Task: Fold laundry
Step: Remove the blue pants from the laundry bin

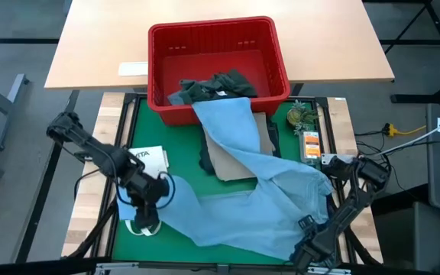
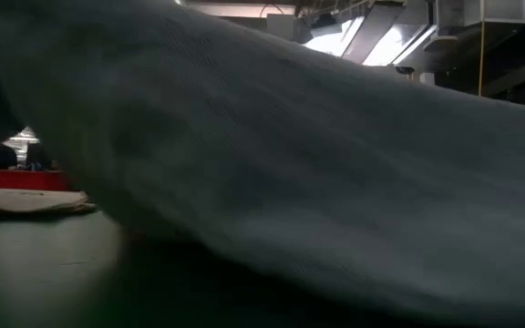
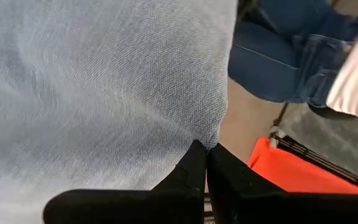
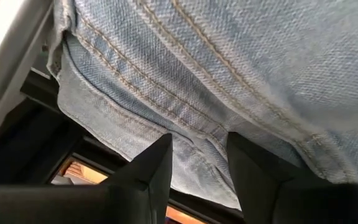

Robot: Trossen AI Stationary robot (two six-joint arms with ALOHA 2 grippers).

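Observation:
The light blue piece trails from the red basket over the green mat toward the near right. My left gripper is shut on its near left end. My right gripper is open at its near right hem. In the low view the light blue piece fills most of the picture, raised off the mat at the left. A beige piece and a dark piece lie partly under it. Dark green-grey garments lie in the basket. My left gripper pinches an edge point of the light blue cloth between its two fingertips. The cloth spreads away from the fingers, and its near left end is lifted off the mat. How many layers it holds, I cannot tell. My right gripper has the stitched hem of the light blue piece between its two fingers, which stand apart with the thick seam between them. The fingers lie across the hem. The cloth stretches away above them.
A white tote bag lies on the mat's left, beside my left arm. A small plant and an orange packet sit along the right rail. A wooden table stands beyond the basket. Bare green mat shows at the near left.

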